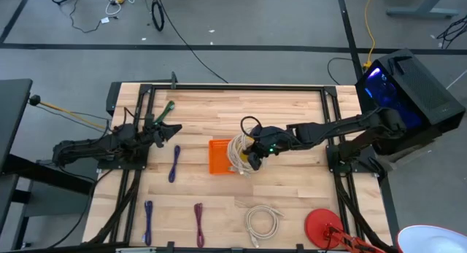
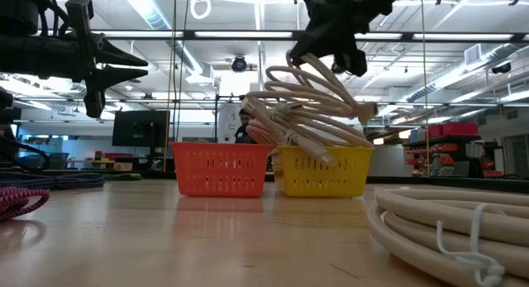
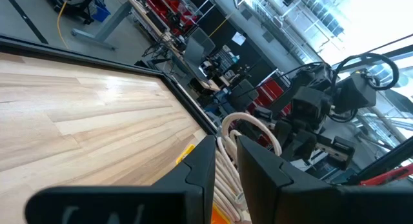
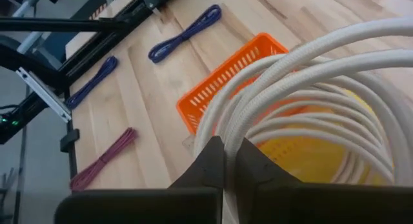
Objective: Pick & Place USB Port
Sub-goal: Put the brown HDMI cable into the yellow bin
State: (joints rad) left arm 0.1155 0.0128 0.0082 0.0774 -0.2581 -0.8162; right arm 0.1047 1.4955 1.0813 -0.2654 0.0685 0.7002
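My right gripper (image 1: 253, 152) hangs over the middle of the table, shut on a coiled white cable (image 2: 306, 113). The coil hangs above a yellow basket (image 2: 331, 175) that stands next to an orange basket (image 2: 221, 169); both rest on their bases on the table. In the high view the coil hides most of the yellow basket. My left gripper (image 1: 175, 129) waits in the air over the table's left part, its fingers a narrow gap apart, holding nothing. My right gripper pinches several strands of the white coil (image 4: 258, 114) between its two fingers (image 4: 206, 162), coming from above. The coil is lifted clear of the table and hangs tilted below the fingers. Its lowest strands (image 2: 318, 150) reach about the yellow basket's rim; whether they touch it, I cannot tell.
A second white coiled cable (image 1: 263, 220) lies near the table's near edge. Purple cable bundles (image 1: 175, 164) (image 1: 148, 216) and a maroon one (image 1: 198, 220) lie on the left half. A red round object (image 1: 325, 227) sits at the near right corner.
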